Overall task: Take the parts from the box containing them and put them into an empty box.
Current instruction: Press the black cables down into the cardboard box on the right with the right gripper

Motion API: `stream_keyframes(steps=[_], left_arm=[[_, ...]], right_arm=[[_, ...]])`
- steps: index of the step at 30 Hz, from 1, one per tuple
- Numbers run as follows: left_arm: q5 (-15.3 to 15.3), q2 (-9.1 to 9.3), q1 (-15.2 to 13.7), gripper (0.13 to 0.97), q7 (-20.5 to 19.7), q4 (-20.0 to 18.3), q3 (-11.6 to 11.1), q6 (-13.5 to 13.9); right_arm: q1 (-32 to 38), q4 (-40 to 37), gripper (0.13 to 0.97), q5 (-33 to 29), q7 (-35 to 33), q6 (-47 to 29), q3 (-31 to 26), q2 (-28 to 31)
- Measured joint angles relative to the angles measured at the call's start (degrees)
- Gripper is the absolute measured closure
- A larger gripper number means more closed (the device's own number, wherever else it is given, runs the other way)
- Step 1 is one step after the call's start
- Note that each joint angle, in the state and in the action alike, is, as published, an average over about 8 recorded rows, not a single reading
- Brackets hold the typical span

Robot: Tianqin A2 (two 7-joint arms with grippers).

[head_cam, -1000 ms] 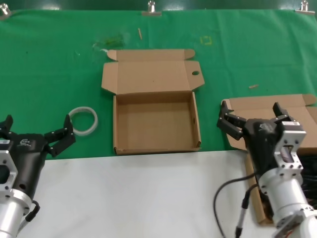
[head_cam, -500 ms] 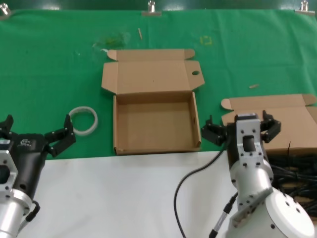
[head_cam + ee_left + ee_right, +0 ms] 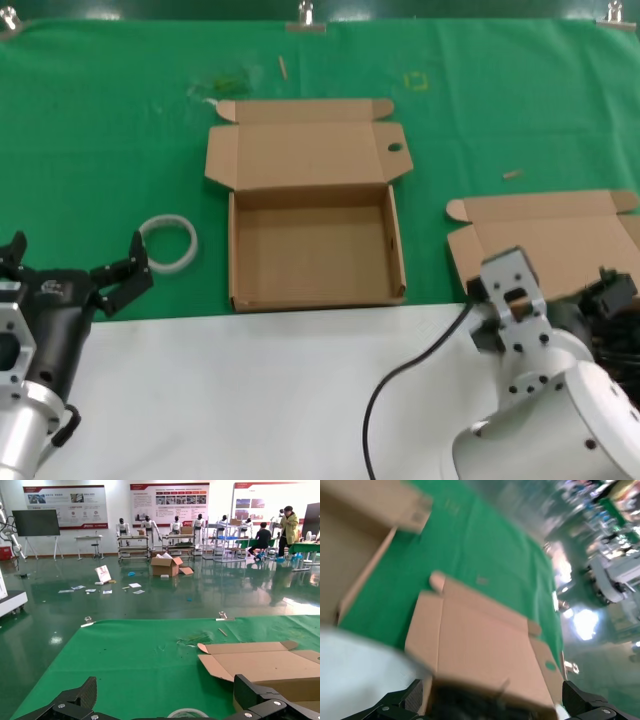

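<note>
Surface: a green mat [image 3: 110,130] covers the far part of the table, with a white strip along the near edge.
Empty box: an open cardboard box [image 3: 312,252] sits at the centre of the mat, lid folded back, one lid tab with a round hole; nothing lies inside.
Full box: a second cardboard box [image 3: 560,235] sits at the right, lid folded back, its tray mostly hidden behind the right arm.
Cords: black cords [image 3: 470,702] show as a dark blurred mass in the full box in the right wrist view; individual bundles cannot be made out.
Ring: a white ring [image 3: 168,243] lies on the mat left of the empty box, apart from it.
Left gripper: the left gripper [image 3: 70,272] is parked well above the table at the near left, fingers spread wide, holding nothing, just beside the ring.
Right gripper: the right gripper [image 3: 495,700] is over the far side of the full box's tray, fingers spread apart on either side of the cords, nothing held.
</note>
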Motion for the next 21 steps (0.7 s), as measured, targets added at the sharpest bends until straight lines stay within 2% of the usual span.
stream_keyframes(steps=[5, 11, 21], left_arm=[[0.0, 0.00, 0.0, 0.132, 0.0, 0.0, 0.0, 0.0], [0.0, 0.00, 0.0, 0.132, 0.0, 0.0, 0.0, 0.0], [0.0, 0.00, 0.0, 0.132, 0.0, 0.0, 0.0, 0.0]], right_arm=[[-0.2, 2.0, 0.129, 3.4, -12.9, 6.5, 0.8, 0.0], [-0.9, 3.4, 0.129, 5.1, -26.2, 9.3, 3.8, 0.0], [-1.6, 3.3, 0.129, 4.2, -40.4, 8.8, 9.5, 0.0]])
